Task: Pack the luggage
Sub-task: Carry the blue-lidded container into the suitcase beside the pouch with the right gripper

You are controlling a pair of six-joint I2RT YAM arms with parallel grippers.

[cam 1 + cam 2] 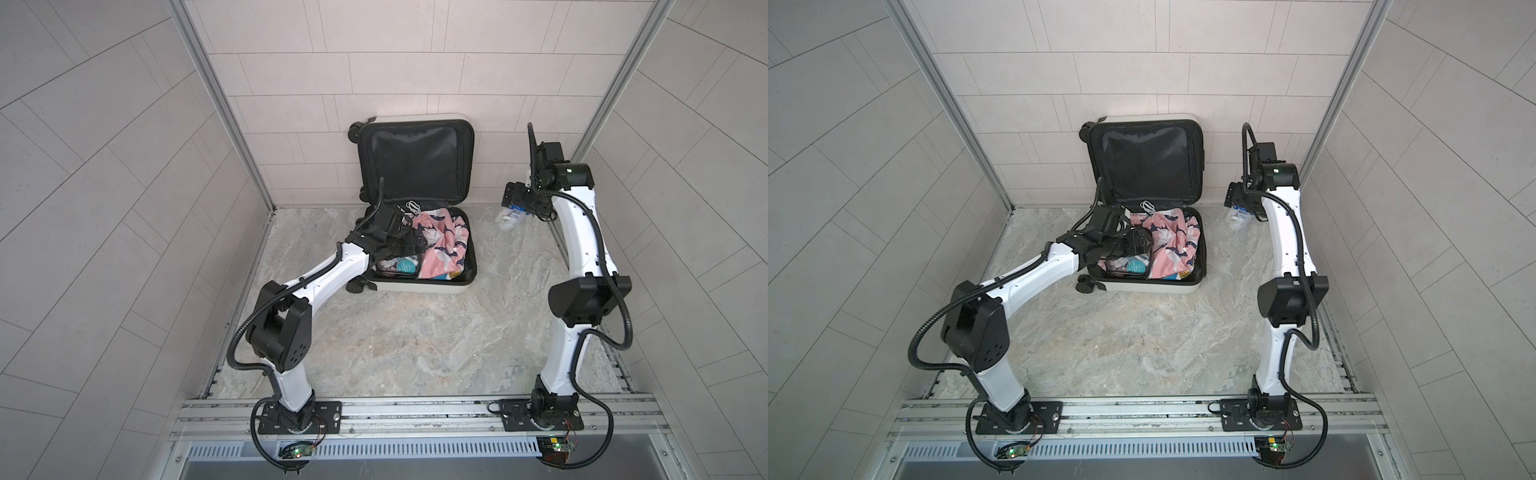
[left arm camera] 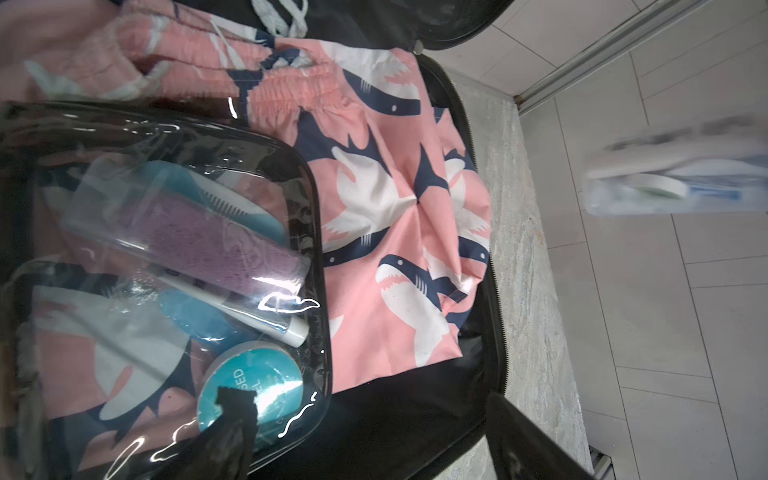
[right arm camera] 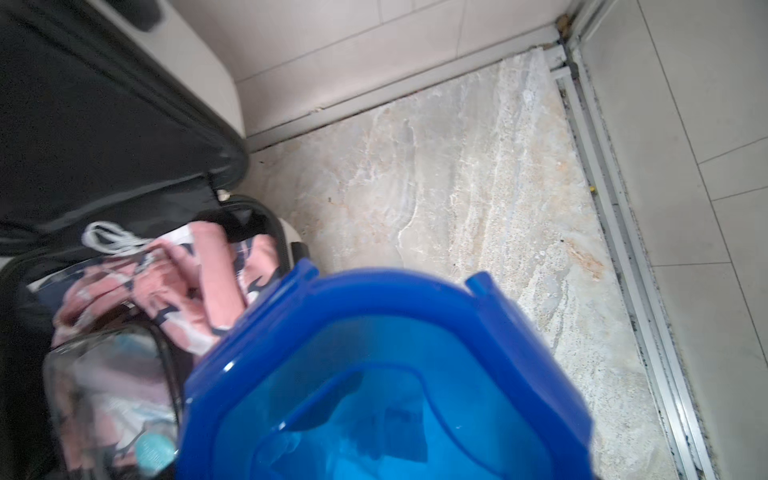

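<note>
White hard-shell luggage [image 1: 415,287] lies open at the back of the desk [image 1: 415,353] in both top views, its black-lined lid propped against the wall. Pink shark-print swim shorts [image 1: 442,243] and a clear toiletry pouch [image 1: 395,266] are inside, so packing looks well along. The left end effector [image 1: 409,249] hovers over the pouch. The right end effector [image 1: 514,200] is beside the luggage at a clear blue-lidded container [image 1: 508,219], which has yet to go in, and the case has yet to be shut. From the left wrist, two black fingertips [image 2: 232,415] stand wide apart with nothing clamped between them, so that end effector is open. A teal tin [image 2: 253,382] in the pouch shows only "SED" and "EL", and the container's blue label is too blurred to read. From the right wrist, the blue lid fills the near view and the fingers are hidden; I judge the container gripped.
</note>
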